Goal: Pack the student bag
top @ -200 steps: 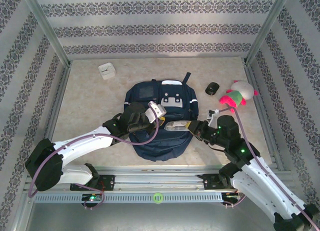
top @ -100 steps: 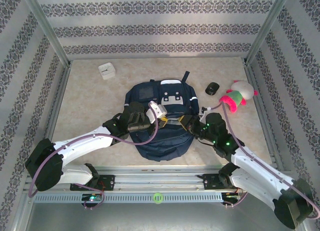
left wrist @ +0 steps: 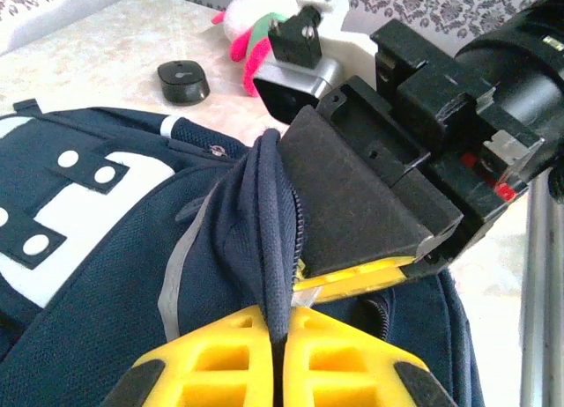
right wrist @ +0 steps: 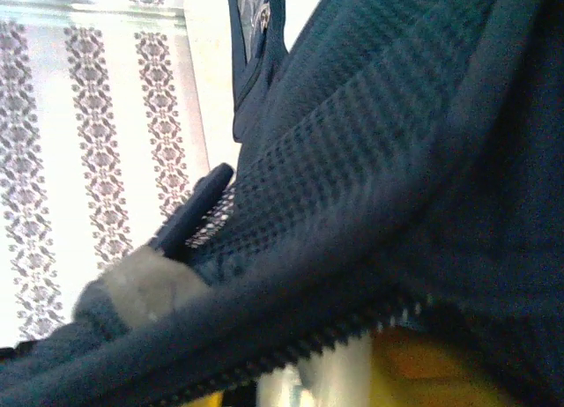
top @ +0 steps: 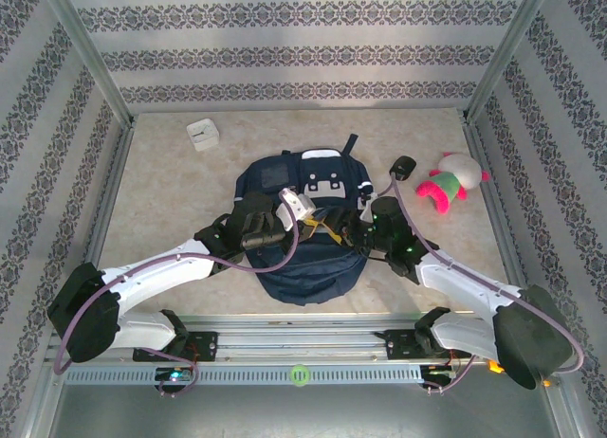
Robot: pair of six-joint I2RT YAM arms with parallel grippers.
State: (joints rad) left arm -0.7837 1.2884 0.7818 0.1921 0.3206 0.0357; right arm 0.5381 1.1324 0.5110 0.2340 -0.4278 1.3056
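Damask-striped white walls, beige marbled tabletop, aluminium corner posts

**Student bag mouth crowded, open table to its left**

Both grippers blocked the bag's opening. The left gripper pinched the zipper edge, and the right gripper sat right against it. A black mouse and a plush toy cluttered the far right. A white box stood far left, with bare table between it and the bag.

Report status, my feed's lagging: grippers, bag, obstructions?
Left gripper shut on student bag fabric by zipper. Right gripper alongside, jaws partly open. Mouse, plush toy lie clear.
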